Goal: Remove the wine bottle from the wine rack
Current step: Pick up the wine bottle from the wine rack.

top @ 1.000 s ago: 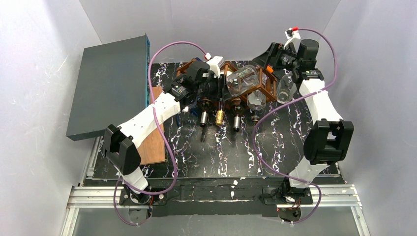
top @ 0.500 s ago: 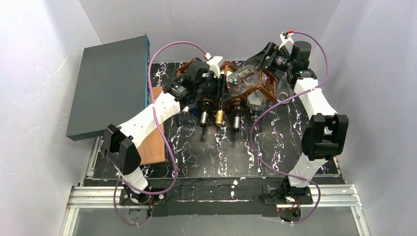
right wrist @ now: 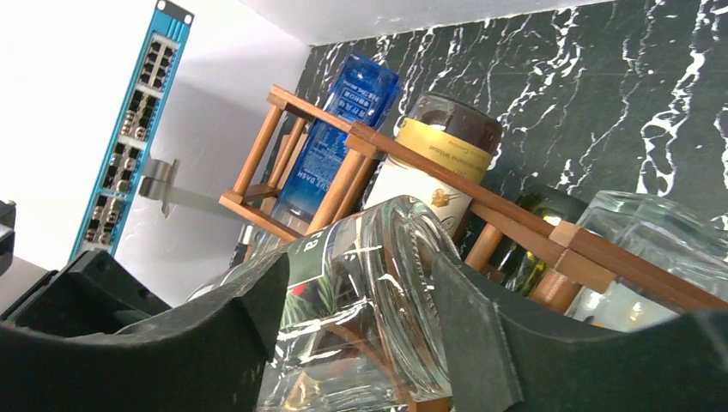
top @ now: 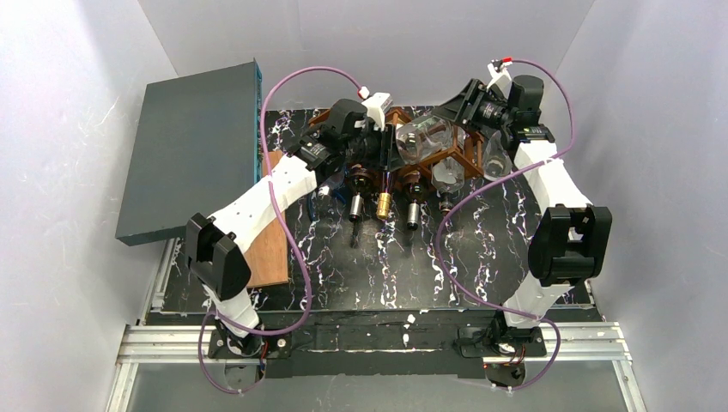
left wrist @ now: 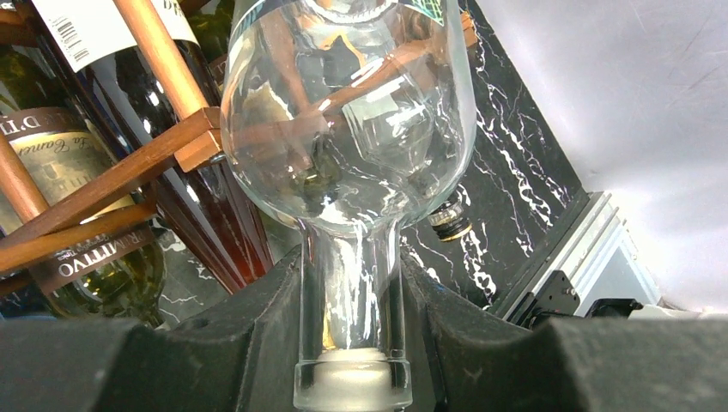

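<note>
A clear glass wine bottle (top: 425, 137) lies tilted across the top of the brown wooden wine rack (top: 468, 150). My left gripper (top: 388, 153) is shut on its neck. In the left wrist view the neck (left wrist: 350, 283) runs between the two dark fingers (left wrist: 257, 318), and the bottle's shoulder (left wrist: 348, 129) bulges above them against the rack's slats (left wrist: 129, 172). My right gripper (top: 457, 110) is at the bottle's far end. In the right wrist view its two pads close in on the sides of the bottle's thick base (right wrist: 378, 292), just over the rack (right wrist: 446, 172).
Several other bottles fill the rack, necks (top: 383, 203) pointing toward the arms; a blue one (right wrist: 348, 120) and a cream-labelled one (right wrist: 438, 163) show from behind. A grey flat box (top: 193, 150) stands at the left, a wooden board (top: 270, 249) beside it. White walls close in behind.
My right gripper has moved left onto the bottle's base and its jaws have narrowed around it. The left arm has barely moved with the neck still held.
</note>
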### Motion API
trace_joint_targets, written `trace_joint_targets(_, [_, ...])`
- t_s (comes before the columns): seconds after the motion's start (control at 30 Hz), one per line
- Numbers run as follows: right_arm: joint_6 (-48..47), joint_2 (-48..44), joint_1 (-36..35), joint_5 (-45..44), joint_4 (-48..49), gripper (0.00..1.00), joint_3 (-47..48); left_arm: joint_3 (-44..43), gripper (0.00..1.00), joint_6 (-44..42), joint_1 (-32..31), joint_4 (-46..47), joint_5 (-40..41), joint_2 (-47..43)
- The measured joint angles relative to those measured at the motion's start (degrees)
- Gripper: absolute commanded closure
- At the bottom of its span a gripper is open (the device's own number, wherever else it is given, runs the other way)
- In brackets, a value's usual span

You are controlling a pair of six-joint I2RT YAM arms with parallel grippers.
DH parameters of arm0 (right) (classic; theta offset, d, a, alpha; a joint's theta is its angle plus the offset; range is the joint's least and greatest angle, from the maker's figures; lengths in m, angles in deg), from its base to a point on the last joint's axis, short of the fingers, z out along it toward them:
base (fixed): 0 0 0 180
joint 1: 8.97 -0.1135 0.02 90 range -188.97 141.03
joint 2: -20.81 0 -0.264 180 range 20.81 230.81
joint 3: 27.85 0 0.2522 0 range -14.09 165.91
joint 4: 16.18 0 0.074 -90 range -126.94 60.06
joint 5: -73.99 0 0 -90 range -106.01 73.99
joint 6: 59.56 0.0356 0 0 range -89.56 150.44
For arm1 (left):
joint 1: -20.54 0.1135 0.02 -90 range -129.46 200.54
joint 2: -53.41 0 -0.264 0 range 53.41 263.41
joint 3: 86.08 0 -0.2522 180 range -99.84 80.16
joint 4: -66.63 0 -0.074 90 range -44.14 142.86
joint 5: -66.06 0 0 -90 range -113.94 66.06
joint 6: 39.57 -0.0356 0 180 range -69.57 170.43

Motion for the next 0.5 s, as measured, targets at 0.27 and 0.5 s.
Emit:
trace_joint_targets(0.27, [0.1,0.0,0.3,-1.4,-1.0,0.40,0.8,-3.8,1.00,-0.7,0.1,-3.0,-0.4,1.4])
trace_joint_targets(0.5, [0.8,0.0,0.2,-1.4,-1.0,0.40,0.9,-3.9,1.00,-0.8,0.1,-3.7,-0.5,1.3])
